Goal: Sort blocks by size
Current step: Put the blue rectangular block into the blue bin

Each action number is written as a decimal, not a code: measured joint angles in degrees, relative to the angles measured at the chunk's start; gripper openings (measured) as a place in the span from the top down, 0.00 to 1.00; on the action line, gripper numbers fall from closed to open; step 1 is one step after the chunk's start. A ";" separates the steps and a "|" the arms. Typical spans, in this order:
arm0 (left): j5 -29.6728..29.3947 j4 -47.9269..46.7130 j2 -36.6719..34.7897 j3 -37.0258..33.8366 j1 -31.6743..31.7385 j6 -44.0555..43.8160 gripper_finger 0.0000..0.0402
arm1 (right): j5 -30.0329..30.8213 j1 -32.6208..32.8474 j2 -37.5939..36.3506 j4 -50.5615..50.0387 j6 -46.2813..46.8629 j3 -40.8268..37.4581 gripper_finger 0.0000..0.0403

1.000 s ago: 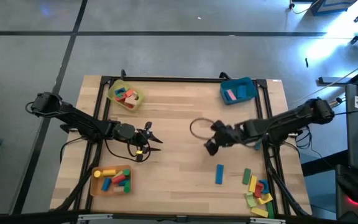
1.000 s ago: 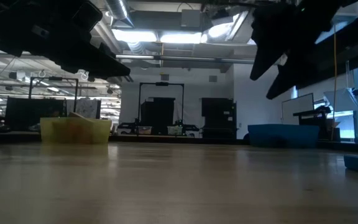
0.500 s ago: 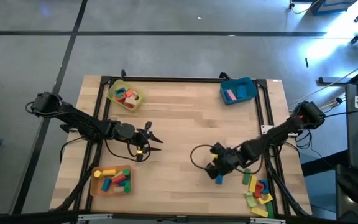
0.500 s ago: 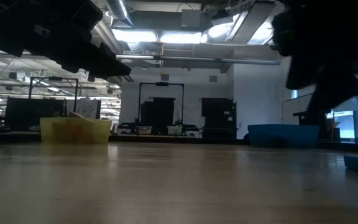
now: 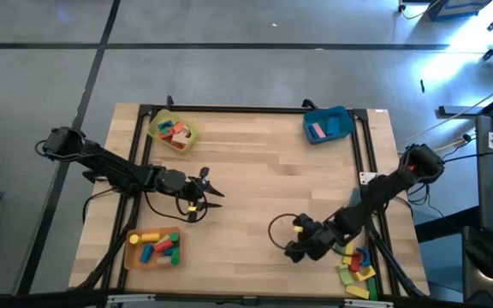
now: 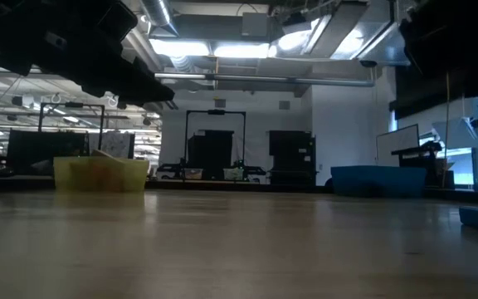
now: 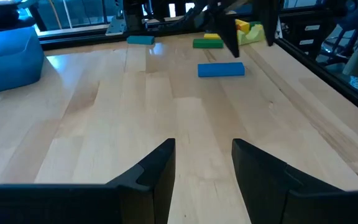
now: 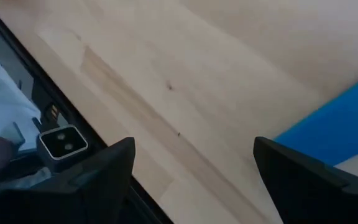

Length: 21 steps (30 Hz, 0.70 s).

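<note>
The right gripper (image 5: pixel 294 251) hangs low over the near part of the table (image 5: pixel 246 171), close to the pile of loose blocks (image 5: pixel 353 261) at the near right corner. Its jaws are spread wide and hold nothing. In the right wrist view, a blue bar block (image 8: pixel 334 134) lies flat on the wood, peeking in beside one dark finger (image 8: pixel 303 183) and not yet in the gap between the two. So the gripper needs to slide a little sideways toward the bar to get it in the middle. In the left wrist view the same blue bar (image 7: pixel 220 70) shows far off across the table, lying flat with its long side running crossways to that camera, near the other arm. From the top camera the bar is hidden under the right gripper, so I cannot tell just how it is turned there. The right arm is much nearer to it, so I think this is the one to pick it up. The left gripper (image 5: pixel 204 193) waits over the left middle of the table, well apart from the bar, with its jaws partly open and empty. Sorted blocks already sit in the yellow tray (image 5: pixel 157 128), the blue tray (image 5: pixel 342 125) and the orange tray (image 5: pixel 131 251).
</note>
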 joint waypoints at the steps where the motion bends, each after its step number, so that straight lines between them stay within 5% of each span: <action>1: 0.00 -0.27 0.00 0.00 0.00 0.02 0.64 | 0.03 0.39 0.89 0.53 0.41 0.45 0.18; 12: 0.00 -0.17 0.01 0.00 0.00 0.33 0.64 | -2.30 1.35 7.36 0.23 -3.15 10.13 0.18; 21: 0.00 -0.20 0.02 0.00 0.02 0.12 0.64 | 7.02 1.35 7.68 -8.93 -10.56 11.61 0.18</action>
